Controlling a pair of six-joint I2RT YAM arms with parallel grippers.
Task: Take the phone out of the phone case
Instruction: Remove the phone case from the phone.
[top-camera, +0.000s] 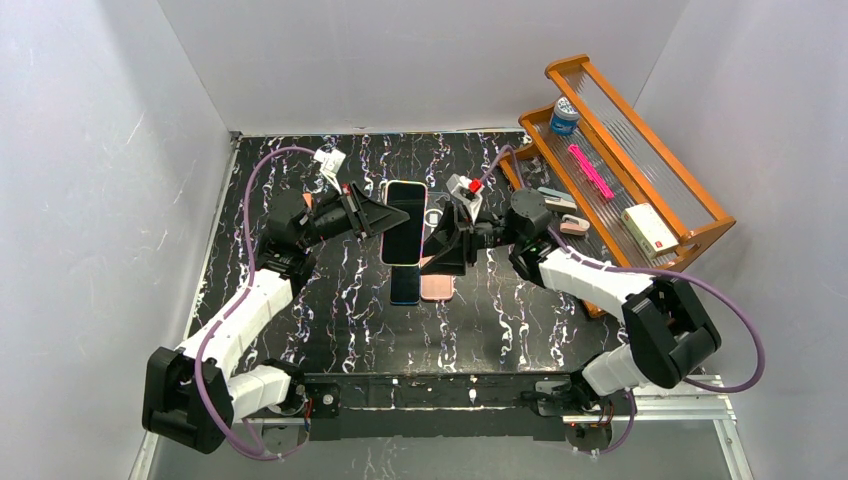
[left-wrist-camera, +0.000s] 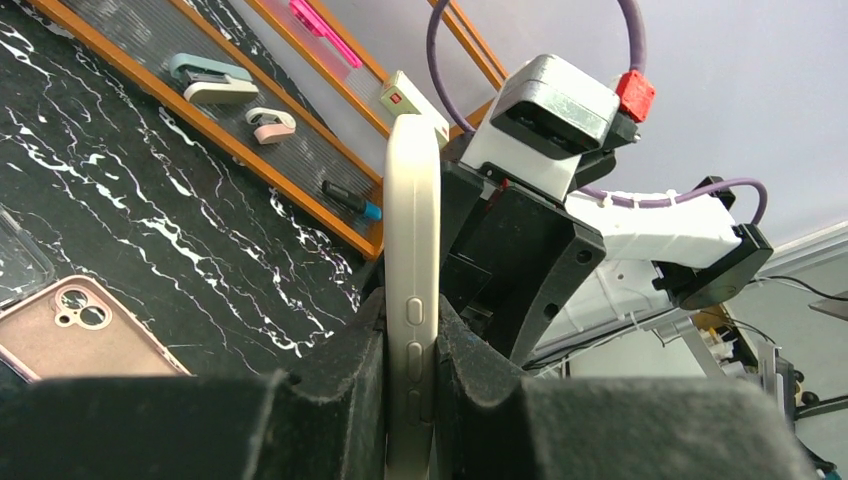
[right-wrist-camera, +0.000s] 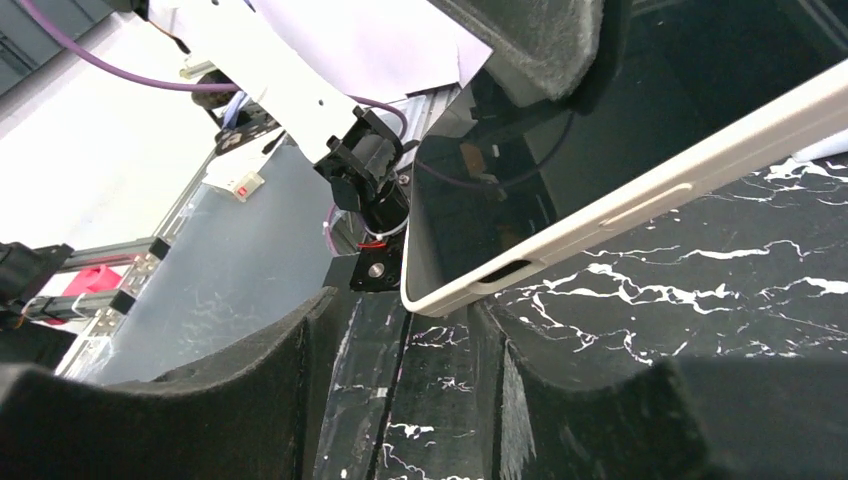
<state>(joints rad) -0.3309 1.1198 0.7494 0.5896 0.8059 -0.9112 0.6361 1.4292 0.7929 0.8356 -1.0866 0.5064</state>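
Observation:
The phone in its cream case (top-camera: 405, 222) is held off the table at the middle. My left gripper (top-camera: 382, 215) is shut on its left long edge. In the left wrist view the case's side with its buttons (left-wrist-camera: 412, 290) stands upright, clamped between my left gripper's (left-wrist-camera: 412, 380) black pads. My right gripper (top-camera: 443, 248) is open at the phone's right side. In the right wrist view a corner of the cased phone (right-wrist-camera: 560, 230) hangs in the mouth of the gap of my right gripper (right-wrist-camera: 420, 370), touching neither finger.
A blue phone (top-camera: 405, 287) and an empty pink phone (top-camera: 437, 289) case lie on the black marbled table under the held one. The pink one also shows in the left wrist view (left-wrist-camera: 80, 335). An orange wooden rack (top-camera: 640, 170) at the right holds a bottle (top-camera: 564, 115), a pink pen (top-camera: 590, 170) and a box (top-camera: 648, 228).

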